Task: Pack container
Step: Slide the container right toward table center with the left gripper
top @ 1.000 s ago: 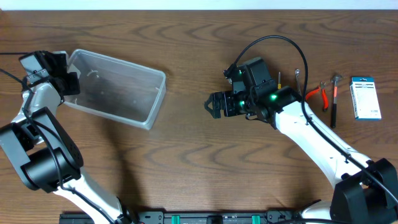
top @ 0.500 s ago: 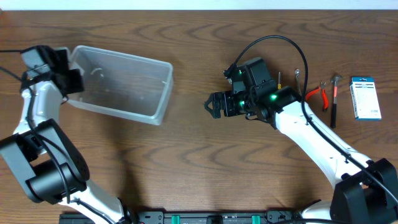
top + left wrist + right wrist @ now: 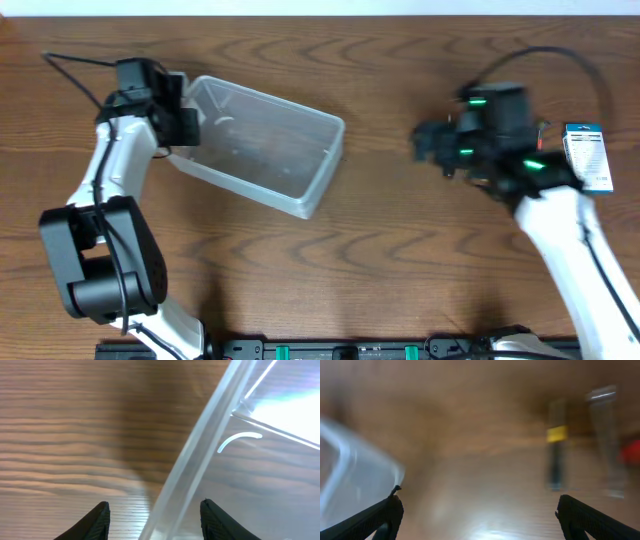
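Grip security on the thin rim matters most for the step in hand, which looks like sliding the container point(image 3: 265, 150) across the desk point(image 3: 380, 260) toward the tools. The left gripper point(image 3: 185, 120) has the wall of the tub's left short end between its jaws, one finger point(image 3: 102, 519) outside over the wood and the other inside, and it appears clamped on that rim. With a hold at one end only, the tub can swing about the pinch. A low, steady pull with the base flat on the desk would guard against twisting or tipping.

The tub lies empty at centre-left, skewed to the desk's edges. The left arm rises from its base at the front-left, forearm running away along the desk, wrist turned right toward the tub.

The right gripper point(image 3: 422, 143) hangs with jaws wide apart and nothing in them, over bare wood right of the tub. The white-and-blue box point(image 3: 588, 155) lies just beside its arm. Its wrist view is blurred, showing the tub's corner at left, and a yellow-banded tool point(image 3: 556, 440), a silver tool and something red ahead.
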Available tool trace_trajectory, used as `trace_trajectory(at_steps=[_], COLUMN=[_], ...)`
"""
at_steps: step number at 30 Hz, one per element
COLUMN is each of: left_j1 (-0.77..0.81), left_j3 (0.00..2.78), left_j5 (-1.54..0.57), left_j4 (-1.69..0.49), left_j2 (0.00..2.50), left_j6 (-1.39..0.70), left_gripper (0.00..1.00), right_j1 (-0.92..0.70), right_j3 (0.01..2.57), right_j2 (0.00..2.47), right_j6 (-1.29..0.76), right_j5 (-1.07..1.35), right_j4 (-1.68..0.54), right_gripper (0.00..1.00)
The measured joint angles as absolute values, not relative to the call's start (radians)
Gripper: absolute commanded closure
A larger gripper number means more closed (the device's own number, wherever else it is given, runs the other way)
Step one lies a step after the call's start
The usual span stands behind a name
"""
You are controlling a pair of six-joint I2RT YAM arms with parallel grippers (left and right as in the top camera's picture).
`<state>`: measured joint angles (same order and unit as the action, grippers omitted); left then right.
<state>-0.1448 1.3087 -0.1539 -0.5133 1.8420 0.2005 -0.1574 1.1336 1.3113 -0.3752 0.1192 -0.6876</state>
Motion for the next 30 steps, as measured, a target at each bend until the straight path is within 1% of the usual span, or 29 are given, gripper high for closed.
trace_trajectory(at_steps=[3, 7, 18, 23, 30], left_j1=[-0.096, -0.029, 0.163, 0.180, 0.178], left_j3=[1.309, 1.309, 1.309, 1.309, 1.304], left_j5=[-0.152, -0.110, 0.194, 0.274, 0.309], left_j4=[-0.527, -0.528, -0.532, -0.531, -0.582], left_j2=[1.842, 1.842, 1.842, 1.842, 1.842], left_j6=[0.163, 0.116, -0.096, -0.218, -0.379], left_gripper=[0.94, 0.94, 0.94, 0.94, 0.94], right_j1=[-0.045, 0.017, 0.020, 0.020, 0.020], right_j3=[1.135, 1.137, 1.137, 1.137, 1.137], right_j2=[1.222, 1.150, 1.129, 1.129, 1.129], right_j6=[-0.376, -0.374, -0.371, -0.371, -0.356], right_j5=[0.099, 0.091, 0.099, 0.105, 0.116], right_j4=[-0.715, -0.756, -0.837, -0.851, -0.858], right_gripper=[0.01, 0.01, 0.01, 0.01, 0.01])
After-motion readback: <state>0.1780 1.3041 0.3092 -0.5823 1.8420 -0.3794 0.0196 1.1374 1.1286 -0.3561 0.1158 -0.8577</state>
